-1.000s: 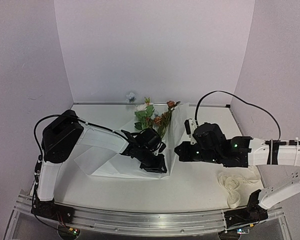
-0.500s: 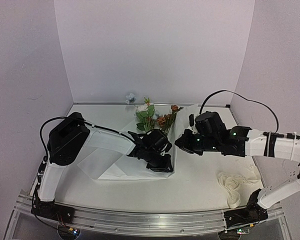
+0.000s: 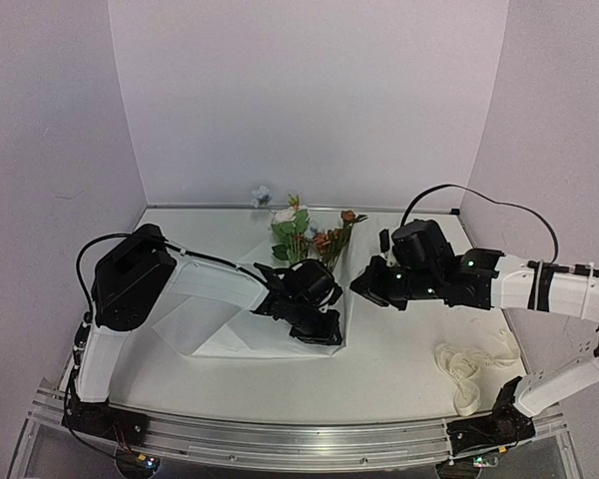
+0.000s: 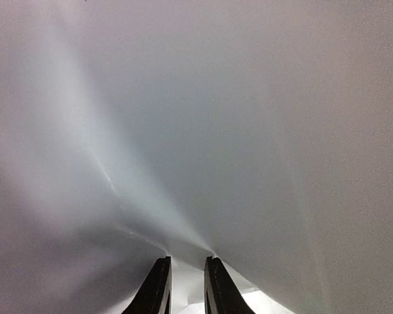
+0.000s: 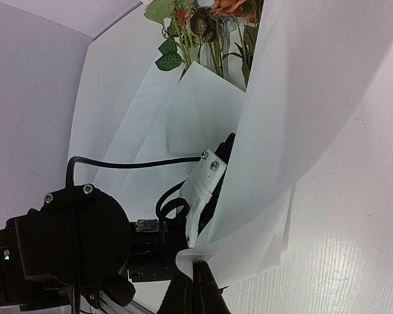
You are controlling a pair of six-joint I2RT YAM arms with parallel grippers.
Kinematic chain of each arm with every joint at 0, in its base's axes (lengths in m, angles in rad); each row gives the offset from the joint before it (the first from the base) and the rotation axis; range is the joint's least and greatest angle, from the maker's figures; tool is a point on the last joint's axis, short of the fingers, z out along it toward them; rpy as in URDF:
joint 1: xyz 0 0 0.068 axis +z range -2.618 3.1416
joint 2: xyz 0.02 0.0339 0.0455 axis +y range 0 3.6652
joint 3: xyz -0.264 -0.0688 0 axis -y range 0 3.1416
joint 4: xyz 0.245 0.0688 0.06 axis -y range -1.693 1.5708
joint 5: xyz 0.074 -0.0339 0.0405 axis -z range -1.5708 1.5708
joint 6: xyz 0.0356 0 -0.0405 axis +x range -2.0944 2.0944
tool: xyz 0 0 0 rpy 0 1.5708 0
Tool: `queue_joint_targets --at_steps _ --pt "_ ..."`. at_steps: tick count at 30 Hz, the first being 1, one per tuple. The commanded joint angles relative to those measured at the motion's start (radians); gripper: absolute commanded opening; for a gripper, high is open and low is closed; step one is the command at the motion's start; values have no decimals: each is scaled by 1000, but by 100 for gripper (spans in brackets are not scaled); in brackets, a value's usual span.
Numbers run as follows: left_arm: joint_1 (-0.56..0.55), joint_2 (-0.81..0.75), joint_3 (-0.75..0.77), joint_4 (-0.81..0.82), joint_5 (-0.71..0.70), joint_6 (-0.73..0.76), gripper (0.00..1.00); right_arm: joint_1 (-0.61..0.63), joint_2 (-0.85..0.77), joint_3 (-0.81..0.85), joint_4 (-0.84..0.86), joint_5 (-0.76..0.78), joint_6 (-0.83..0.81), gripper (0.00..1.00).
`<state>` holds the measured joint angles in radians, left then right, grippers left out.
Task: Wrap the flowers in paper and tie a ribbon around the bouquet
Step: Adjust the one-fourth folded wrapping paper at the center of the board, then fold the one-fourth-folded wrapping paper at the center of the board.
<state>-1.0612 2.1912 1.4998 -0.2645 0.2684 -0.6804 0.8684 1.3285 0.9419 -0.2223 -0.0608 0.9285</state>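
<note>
Left pincer is down low at the centre of the overhead view. From its own camera the two fingers stand almost together with just a slim gap, nipping the paper. Creases fan out from the tips, and white fills that whole frame.

Over to the right pincer, bottom centre of its wrist view: the jaws are clamped tight on the paper's lower edge, holding a broad flap up off the desk. That flap curves away toward the upper right of the frame and stands right beside the left arm's wrist. The rest of the paper spreads to the left of centre in the overhead shot, under the left arm.

Now the flowers, just above centre. Blooms and leaves poke out past the paper's far edge toward the back wall, and the stems slip down behind the paper.

And the ribbon sits in a loose heap at the lower right, well apart from the bundle, with neither pincer on it. One small pale bloom lies alone at the back edge of the desk.
</note>
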Motion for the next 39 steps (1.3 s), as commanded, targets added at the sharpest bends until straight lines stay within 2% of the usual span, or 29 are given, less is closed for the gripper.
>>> queue_joint_targets --at_steps 1,12,22,25,28,32,34,39 --pt "10 -98 -25 -76 -56 74 21 -10 -98 -38 -92 -53 -51 0" --pt "47 -251 -80 -105 -8 91 25 -55 -252 -164 -219 -4 -135 0" --pt "96 -515 -413 -148 34 96 24 -152 -263 -177 -289 -10 -158 0" --pt "96 -585 -469 -152 47 86 27 -167 -263 -187 -298 -6 -159 0" --pt "98 -652 -509 -173 30 75 32 -173 -260 -200 -305 7 -156 0" --pt "107 -715 -529 -244 -11 70 33 -176 -259 -223 -307 28 -148 0" --pt "117 -747 -530 -293 -66 63 38 -176 -259 -233 -305 32 -147 0" --pt "203 -822 -544 -332 -147 73 45 -176 -254 -241 -304 37 -147 0"
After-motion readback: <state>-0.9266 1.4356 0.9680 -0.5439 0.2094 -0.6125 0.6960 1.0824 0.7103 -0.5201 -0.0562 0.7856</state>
